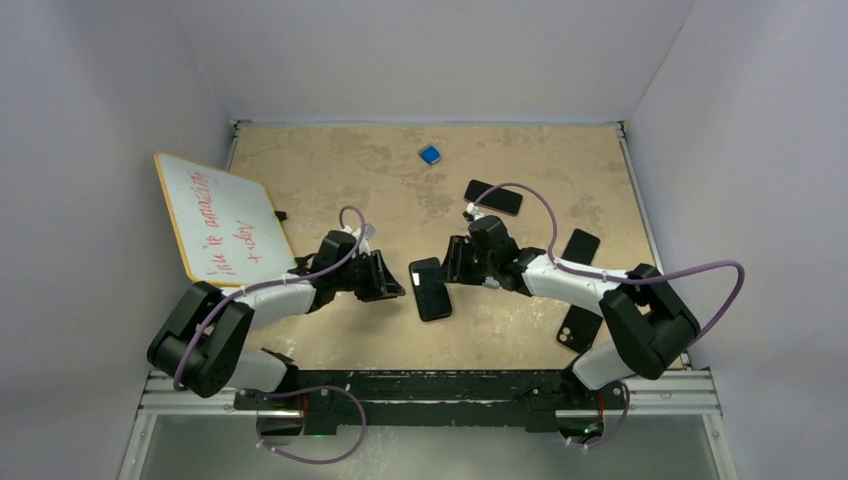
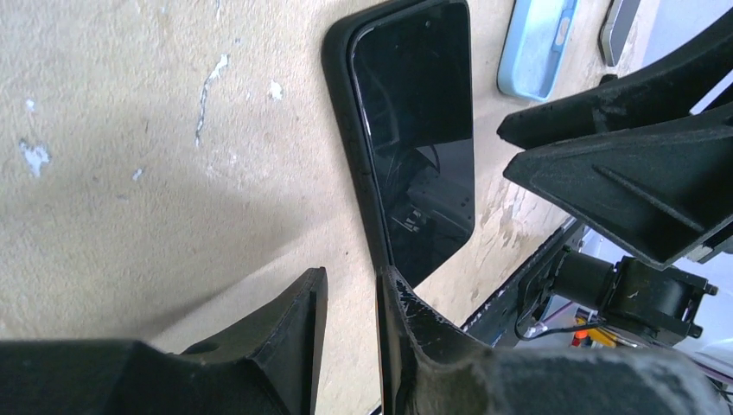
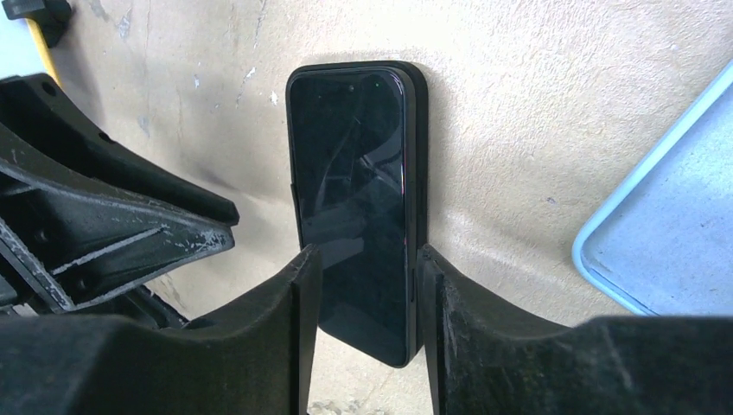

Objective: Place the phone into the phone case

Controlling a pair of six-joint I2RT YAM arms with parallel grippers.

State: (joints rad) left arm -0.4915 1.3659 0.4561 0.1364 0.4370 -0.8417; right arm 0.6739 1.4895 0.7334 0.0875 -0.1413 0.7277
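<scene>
The phone [image 1: 430, 288] lies screen-up near the table's [image 1: 330, 170] middle, resting on its black phone case [image 3: 420, 173]. At its 9 o'clock the left gripper [image 1: 392, 280] has its fingers a narrow gap apart, with bare table showing between them. At 2 o'clock the right gripper [image 1: 450, 262] is half spread, tips over the phone's long edges; contact is unclear. The whiteboard [image 1: 220, 220] at 9 o'clock carries red handwriting, one word apparently "amazing".
</scene>
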